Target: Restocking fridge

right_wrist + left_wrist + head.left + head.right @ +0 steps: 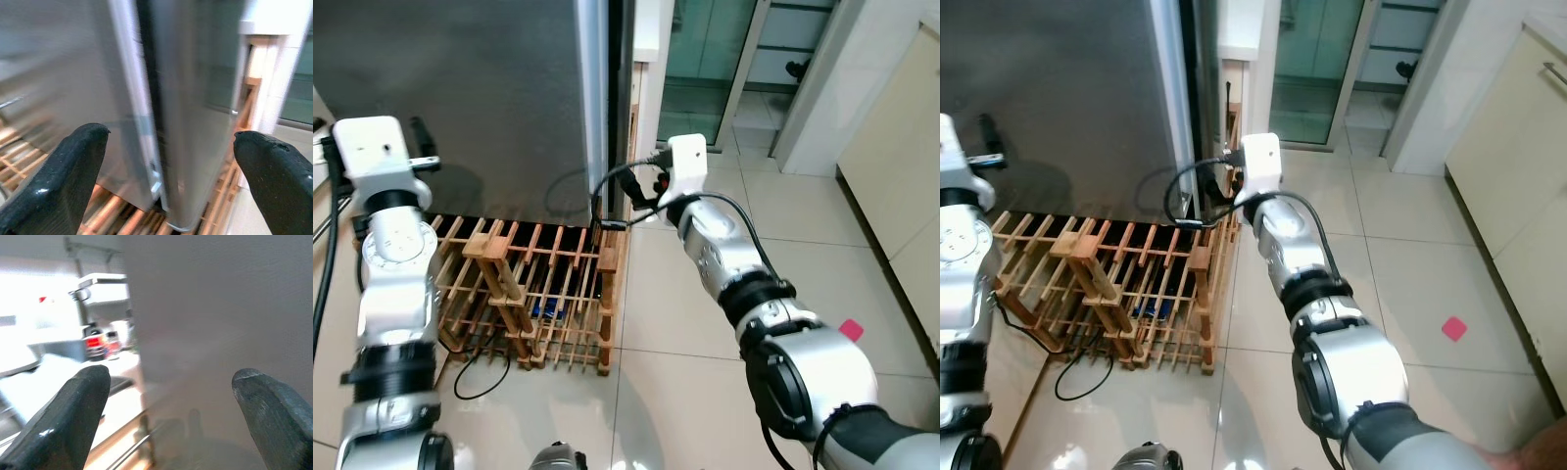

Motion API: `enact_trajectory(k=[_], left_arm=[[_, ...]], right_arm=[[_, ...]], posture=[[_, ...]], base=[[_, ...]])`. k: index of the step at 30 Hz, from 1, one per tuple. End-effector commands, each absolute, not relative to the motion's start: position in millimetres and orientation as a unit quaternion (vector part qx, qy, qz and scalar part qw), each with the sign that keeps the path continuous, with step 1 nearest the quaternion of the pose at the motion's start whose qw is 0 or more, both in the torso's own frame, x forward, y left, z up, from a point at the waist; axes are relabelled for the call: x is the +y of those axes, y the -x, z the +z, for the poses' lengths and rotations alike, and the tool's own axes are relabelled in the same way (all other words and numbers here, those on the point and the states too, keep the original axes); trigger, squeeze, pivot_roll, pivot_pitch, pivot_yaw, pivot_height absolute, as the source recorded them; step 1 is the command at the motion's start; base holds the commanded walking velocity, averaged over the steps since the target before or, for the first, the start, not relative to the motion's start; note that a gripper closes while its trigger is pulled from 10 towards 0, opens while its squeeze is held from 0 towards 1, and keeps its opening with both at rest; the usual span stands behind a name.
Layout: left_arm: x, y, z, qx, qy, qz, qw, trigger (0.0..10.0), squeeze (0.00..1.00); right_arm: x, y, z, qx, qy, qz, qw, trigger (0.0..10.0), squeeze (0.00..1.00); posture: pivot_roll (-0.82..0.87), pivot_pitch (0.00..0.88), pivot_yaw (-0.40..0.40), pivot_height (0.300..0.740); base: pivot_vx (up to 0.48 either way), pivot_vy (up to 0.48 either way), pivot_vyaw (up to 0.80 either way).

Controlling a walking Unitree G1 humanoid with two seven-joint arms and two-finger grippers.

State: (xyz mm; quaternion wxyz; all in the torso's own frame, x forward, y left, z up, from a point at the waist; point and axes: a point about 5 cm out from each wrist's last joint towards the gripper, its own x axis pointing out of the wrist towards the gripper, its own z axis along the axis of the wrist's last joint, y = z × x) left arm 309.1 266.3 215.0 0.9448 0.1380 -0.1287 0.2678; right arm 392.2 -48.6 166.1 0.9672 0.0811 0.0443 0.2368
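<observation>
The grey steel fridge (460, 88) stands shut at the upper left, its right door edge (592, 98) running down to the wooden rack. My right arm (705, 235) reaches to that edge at low height. In the right wrist view my right gripper (171, 161) is open, and the dark seam of the fridge door (146, 98) lies between its fingers, a short way off. My left arm (386, 225) is raised at the left, in front of the fridge face. My left gripper (168, 401) is open and holds nothing, facing the grey door (220, 323).
A low wooden slatted rack (529, 284) lies on the floor before the fridge, with a blue item (543, 311) inside and a black cable (480, 377) by it. Pale tiled floor (803, 215) spreads right, with a pink mark (1453, 327). A glass door (705, 59) stands behind; cabinets (901, 166) at right.
</observation>
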Motion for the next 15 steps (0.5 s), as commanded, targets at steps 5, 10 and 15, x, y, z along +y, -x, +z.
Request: enact_trajectory(k=[5,10,15], left_arm=[[263.1,-288.8,215.7,-0.126,-0.154,0.276,0.94,10.0,0.0],[265.1,-281.0,218.4,-0.122,-0.161,0.28,0.938,10.0,0.0],[264.2,-276.4,219.9,-0.12,-0.166,0.282,0.937,10.0,0.0]], right_arm=[[-36.9,-394.5,174.5,0.057,-0.094,0.251,0.962,10.0,0.0],[-25.9,-393.3,178.2,0.06,-0.097,0.264,0.958,10.0,0.0],[-25.2,-395.6,185.0,0.045,-0.064,0.253,0.964,10.0,0.0]], posture=[[0.28,0.0,-0.079,0.74],[0.3,0.015,-0.091,0.74],[0.31,0.029,-0.095,0.74]], base=[[0.0,0.0,0.0],[0.0,0.0,0.0],[0.0,0.0,0.0]])
